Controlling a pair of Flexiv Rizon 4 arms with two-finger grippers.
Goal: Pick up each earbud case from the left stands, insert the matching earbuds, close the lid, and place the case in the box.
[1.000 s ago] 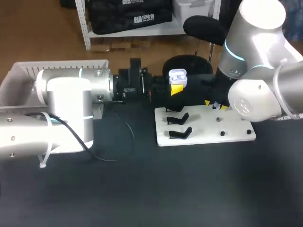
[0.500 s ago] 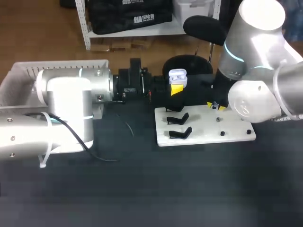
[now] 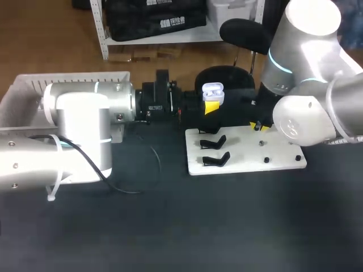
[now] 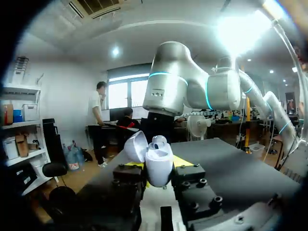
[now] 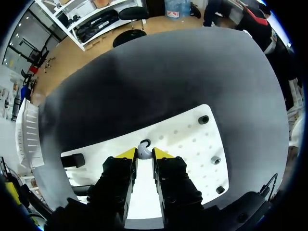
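Observation:
My left gripper (image 3: 211, 105) reaches in from the left and is shut on a white earbud case (image 3: 212, 92), held upright above the table's far side. In the left wrist view the case (image 4: 159, 162) sits between the fingers with its lid (image 4: 136, 146) swung open and one earbud (image 4: 159, 140) seated inside. My right gripper (image 3: 258, 126) points down at the white board (image 3: 249, 156). In the right wrist view its yellow tips press both sides of a small white earbud (image 5: 143, 151) standing in a socket of the board (image 5: 192, 142).
Three black stands (image 3: 213, 141) (image 3: 216, 160) sit on the board's left part, and small black sockets (image 5: 203, 119) dot its right part. A white box (image 3: 25, 85) lies at the far left behind my left arm. A thin cable (image 3: 153, 164) loops over the dark tabletop.
The right gripper's yellow tips have drawn together around the earbud on the board. The left arm and the case it holds have not moved.

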